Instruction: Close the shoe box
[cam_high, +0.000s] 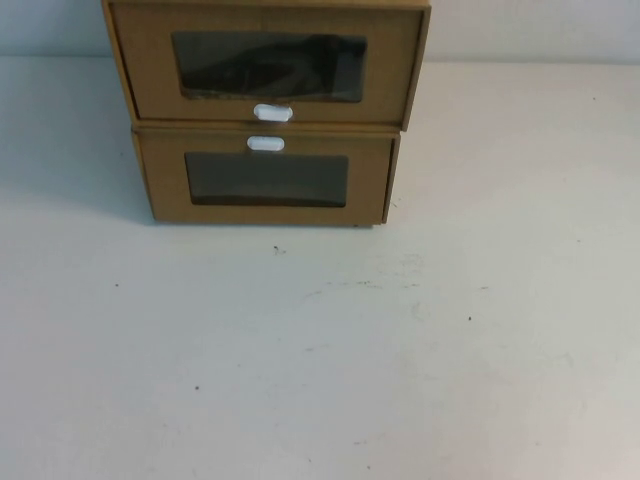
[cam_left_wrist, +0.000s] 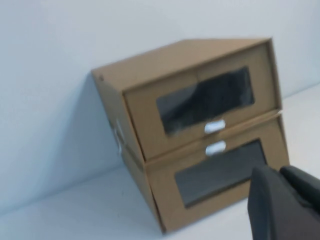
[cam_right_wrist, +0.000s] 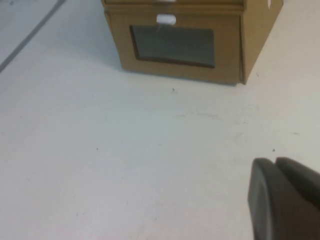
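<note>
Shoe box (cam_high: 267, 62): brown cardboard, drawer-style, upper centre of the high view, stacked directly on top of a like cardboard box (cam_high: 266, 178); its front carries a clear rectangular window (cam_high: 270, 66) with dark contents showing behind it, and a small white oval tab (cam_high: 272, 113) just below the window. The drawer front stands slightly proud of the lower box's front and overhangs it, most at the right edge. Lower cardboard box: same make, resting on the counter (cam_high: 320, 350), its white tab (cam_high: 265, 143) above its own dark window, so the two tabs sit near each other, one over the other. Counter: white, with a few small dark specks across the centre of the high view; a pale wall rises behind the boxes. Left gripper (cam_left_wrist: 290, 202): not in the high view; in the left wrist view a dark finger shows in the lower right corner, in front of the stacked boxes and apart from them; whether its fingers are apart or together cannot be told. Right gripper (cam_right_wrist: 287, 200): not in the high view; a dark finger shows in the lower right corner of the right wrist view, over bare counter and well apart from the lower box; its state likewise cannot be told.
</note>
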